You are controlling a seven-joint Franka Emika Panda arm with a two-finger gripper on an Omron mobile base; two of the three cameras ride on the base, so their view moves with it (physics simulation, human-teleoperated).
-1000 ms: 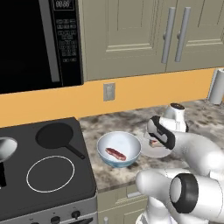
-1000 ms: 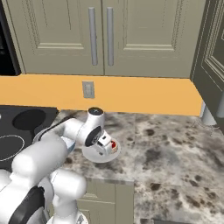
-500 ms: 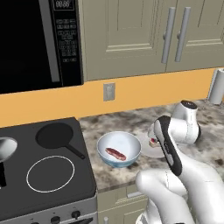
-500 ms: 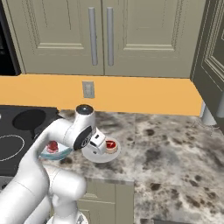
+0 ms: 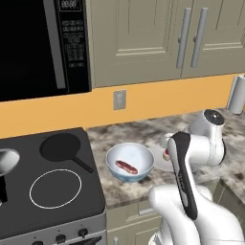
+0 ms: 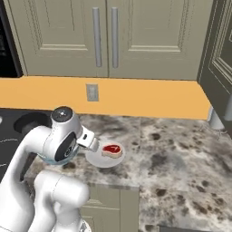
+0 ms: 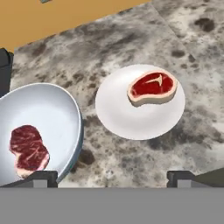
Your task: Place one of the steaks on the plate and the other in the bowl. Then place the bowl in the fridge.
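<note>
One steak [image 7: 153, 88] lies on the small white plate [image 7: 131, 120], toward its far right side. The other steak [image 7: 29, 152] rests inside the white bowl [image 7: 52, 113] to the plate's left. My gripper [image 7: 111, 177] hovers above the counter between bowl and plate, open and holding nothing, its fingertips [image 7: 43, 177] set wide apart. From the left base the bowl [image 5: 143, 155] with its steak [image 5: 127, 167] stands beside the stove, and my arm partly covers the plate [image 5: 159, 161]. From the right base the plate [image 6: 97, 159] and its steak [image 6: 111, 150] sit just right of my hand [image 6: 89, 139].
A black stove [image 5: 57, 191] with a dark pan [image 5: 62, 147] lies left of the bowl. A paper towel roll [image 5: 237, 93] stands at the far right by the wall. Marbled counter [image 6: 181, 154] stretches right of the plate toward a tall dark panel [image 6: 222, 59].
My hand has lifted and drawn back from the plate while the arm folded upward. The steak stays on the plate; the bowl has not moved.
</note>
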